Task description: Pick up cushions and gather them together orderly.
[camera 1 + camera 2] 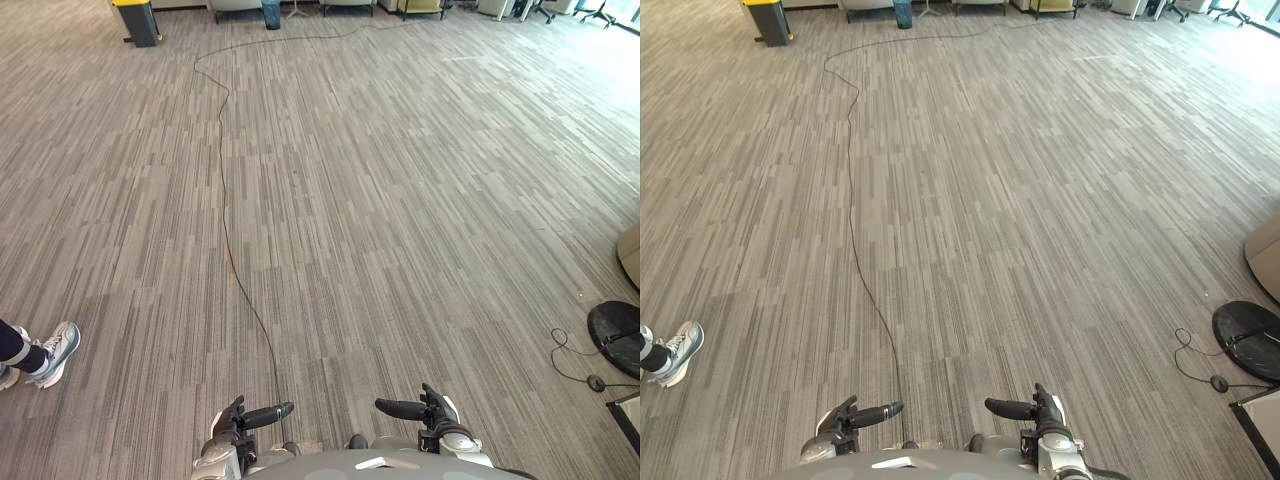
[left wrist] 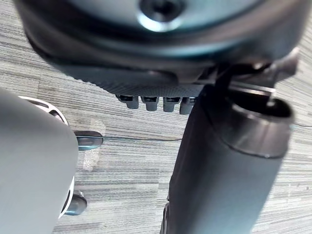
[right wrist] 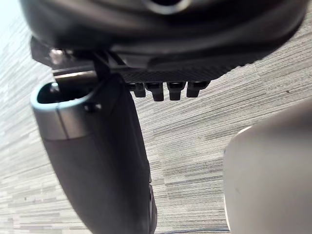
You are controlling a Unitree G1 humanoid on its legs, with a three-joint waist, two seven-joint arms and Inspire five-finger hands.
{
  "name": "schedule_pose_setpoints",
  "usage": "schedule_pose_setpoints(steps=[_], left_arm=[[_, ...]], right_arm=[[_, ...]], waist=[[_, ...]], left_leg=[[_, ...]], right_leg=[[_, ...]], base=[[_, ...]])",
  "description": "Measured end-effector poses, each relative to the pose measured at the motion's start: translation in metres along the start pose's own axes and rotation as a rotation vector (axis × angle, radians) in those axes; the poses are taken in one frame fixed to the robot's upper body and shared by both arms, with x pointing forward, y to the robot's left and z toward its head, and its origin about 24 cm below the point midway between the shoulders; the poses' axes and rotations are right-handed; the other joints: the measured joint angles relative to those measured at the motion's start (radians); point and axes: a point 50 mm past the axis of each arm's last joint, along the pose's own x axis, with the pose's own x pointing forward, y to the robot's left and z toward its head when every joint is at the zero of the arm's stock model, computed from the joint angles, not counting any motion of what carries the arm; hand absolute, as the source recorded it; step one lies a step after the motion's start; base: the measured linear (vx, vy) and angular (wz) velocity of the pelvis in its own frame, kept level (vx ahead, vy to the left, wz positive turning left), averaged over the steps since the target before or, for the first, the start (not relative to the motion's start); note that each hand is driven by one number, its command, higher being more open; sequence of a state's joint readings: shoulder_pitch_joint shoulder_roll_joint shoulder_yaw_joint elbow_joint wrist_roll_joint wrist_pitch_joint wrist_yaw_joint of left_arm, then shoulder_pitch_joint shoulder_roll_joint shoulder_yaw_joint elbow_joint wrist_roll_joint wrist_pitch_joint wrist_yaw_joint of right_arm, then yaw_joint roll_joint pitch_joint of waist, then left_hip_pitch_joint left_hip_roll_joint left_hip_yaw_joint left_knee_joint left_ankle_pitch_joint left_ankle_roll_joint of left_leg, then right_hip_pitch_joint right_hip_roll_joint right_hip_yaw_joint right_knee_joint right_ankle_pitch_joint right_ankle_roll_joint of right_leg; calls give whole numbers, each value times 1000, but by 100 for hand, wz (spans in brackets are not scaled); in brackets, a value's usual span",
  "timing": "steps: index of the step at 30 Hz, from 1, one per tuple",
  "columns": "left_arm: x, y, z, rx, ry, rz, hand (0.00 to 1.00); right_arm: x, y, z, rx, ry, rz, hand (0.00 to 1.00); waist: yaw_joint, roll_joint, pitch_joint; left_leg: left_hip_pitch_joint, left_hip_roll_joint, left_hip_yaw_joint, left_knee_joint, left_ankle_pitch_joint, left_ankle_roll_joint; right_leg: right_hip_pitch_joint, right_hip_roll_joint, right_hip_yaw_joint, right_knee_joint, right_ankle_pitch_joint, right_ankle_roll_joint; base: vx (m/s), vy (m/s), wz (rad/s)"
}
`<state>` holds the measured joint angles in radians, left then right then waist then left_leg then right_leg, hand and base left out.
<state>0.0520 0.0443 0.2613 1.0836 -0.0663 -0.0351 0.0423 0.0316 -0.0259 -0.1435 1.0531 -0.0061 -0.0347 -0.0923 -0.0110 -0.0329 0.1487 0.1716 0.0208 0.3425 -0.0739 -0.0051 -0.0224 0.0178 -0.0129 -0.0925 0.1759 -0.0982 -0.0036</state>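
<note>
The dark left hand (image 1: 238,420) and right hand (image 1: 428,408) hover low over the grey striped carpet floor (image 1: 400,200), fingers straight, spread, gripping nothing; a person's white sneaker (image 1: 55,352) stands leftward.

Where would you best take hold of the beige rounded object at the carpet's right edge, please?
The beige rounded object presents a curved corner; grip that edge, I'd guess, coming from its left across the grey carpet, since the black round base crowds its near side. Whether it is a cushion is unclear.
</note>
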Motion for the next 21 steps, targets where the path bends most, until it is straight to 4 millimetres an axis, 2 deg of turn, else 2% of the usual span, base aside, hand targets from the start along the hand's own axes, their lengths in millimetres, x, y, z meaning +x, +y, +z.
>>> schedule_pose_setpoints(steps=[9, 21], left_arm=[[-1, -1, -3, -44, 8, 9, 100], [-1, -2, -4, -39, 3, -2, 100]], right_arm=[[-3, -10, -10, 237, 25, -56, 100], [-4, -13, -17, 310, 59, -71, 100]], waist=[[1, 13, -3], [4, 17, -11]], left_leg=[[-1, 6, 8, -1, -8, -6], [-10, 4, -35, -12, -10, -7]], right_leg=[[5, 7, 6, -13, 0, -1], [38, 6, -40, -71, 3, 2]], base=[[12, -1, -2], [12, -11, 12]])
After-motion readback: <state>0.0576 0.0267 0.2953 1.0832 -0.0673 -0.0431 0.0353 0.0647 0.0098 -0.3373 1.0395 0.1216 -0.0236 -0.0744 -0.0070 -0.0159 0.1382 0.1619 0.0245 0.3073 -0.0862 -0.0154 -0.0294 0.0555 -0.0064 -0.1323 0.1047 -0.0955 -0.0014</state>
